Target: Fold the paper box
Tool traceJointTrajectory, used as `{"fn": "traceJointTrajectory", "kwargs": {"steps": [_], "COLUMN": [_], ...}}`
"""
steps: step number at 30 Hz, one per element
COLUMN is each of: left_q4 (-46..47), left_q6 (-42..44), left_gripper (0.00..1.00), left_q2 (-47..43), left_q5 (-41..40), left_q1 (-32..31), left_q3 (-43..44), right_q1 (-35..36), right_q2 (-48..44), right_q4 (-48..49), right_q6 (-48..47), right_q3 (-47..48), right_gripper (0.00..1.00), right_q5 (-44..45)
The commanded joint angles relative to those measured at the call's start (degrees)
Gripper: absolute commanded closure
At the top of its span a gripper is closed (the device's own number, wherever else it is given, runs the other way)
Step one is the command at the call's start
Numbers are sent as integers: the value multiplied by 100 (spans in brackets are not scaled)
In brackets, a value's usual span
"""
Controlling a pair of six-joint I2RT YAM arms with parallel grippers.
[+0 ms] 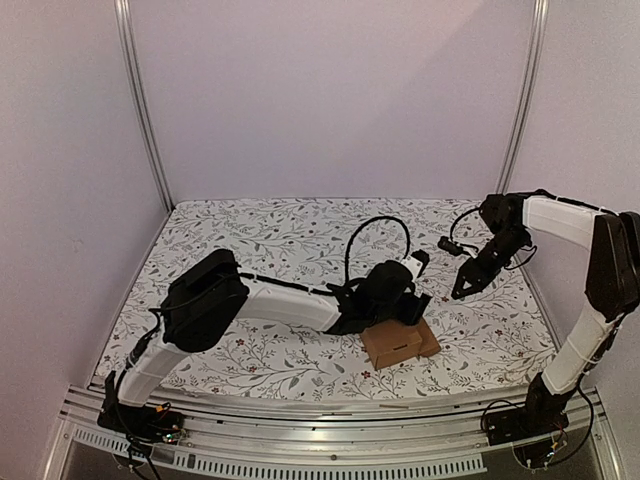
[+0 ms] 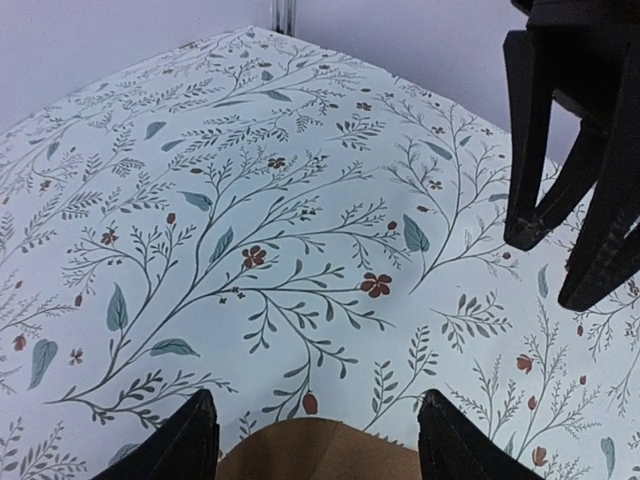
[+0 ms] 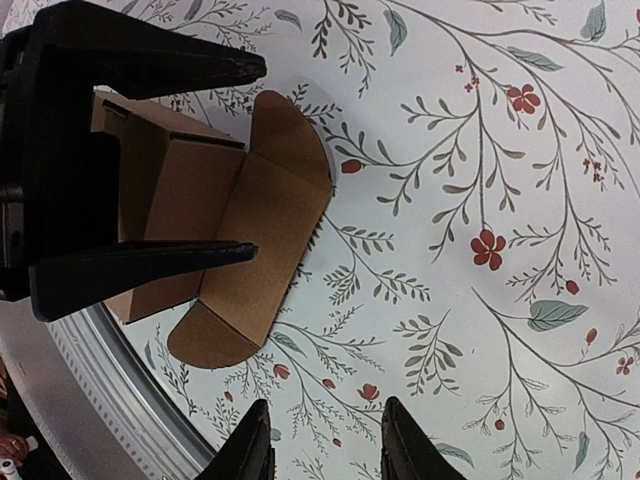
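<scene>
Paper box (image 1: pixel 400 345) (image 2: pixel 320 455) (image 3: pixel 265 190) sat on the floral tablecloth (image 1: pixel 250 240) right of centre, close to the metal rail (image 1: pixel 330 410) along the near edge. The left gripper (image 1: pixel 408 305) (image 2: pixel 317 398) (image 3: pixel 258 160) hung over it, reaching in from the left. Its jaws were spread wide with one finger to each side of the carton, and whether either finger touched the cardboard could not be told. From above, the left wrist and its looped black cable (image 1: pixel 375 225) hid the box's far part. The right gripper (image 1: pixel 462 292) (image 2: pixel 548 270) (image 3: pixel 326 403) hovered near the box on its right, clear of it. Its jaws were partly apart with only cloth showing between them. The box was plain brown and unprinted. It was a low, partly formed carton with one flap folded outward, rounded tabs at both ends of that flap, and narrow slits along one wall.
</scene>
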Motion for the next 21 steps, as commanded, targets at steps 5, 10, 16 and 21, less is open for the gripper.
{"fn": "traceJointTrajectory", "kwargs": {"steps": [5,10,16,21], "left_q4": [651,-30,-1016,-1459], "left_q6": [556,36,-1098,-1687], "left_gripper": [31,31,32,32], "left_q2": [-1752,-3228,-4551,-5768], "left_q5": [-631,-720,-988,-1668], "left_q1": [-21,-64,-153,-274], "left_q3": [-1382,-2760,-4380,-5514], "right_q1": [-18,303,1329,2368], "right_q2": [-262,-240,-193,-66], "right_q4": [59,122,491,547], "right_q6": [-892,-1855,-2546,-2661], "right_q3": [-290,-353,-521,-770], "right_gripper": [61,61,72,82], "right_q5": [-437,-248,501,1068]}}
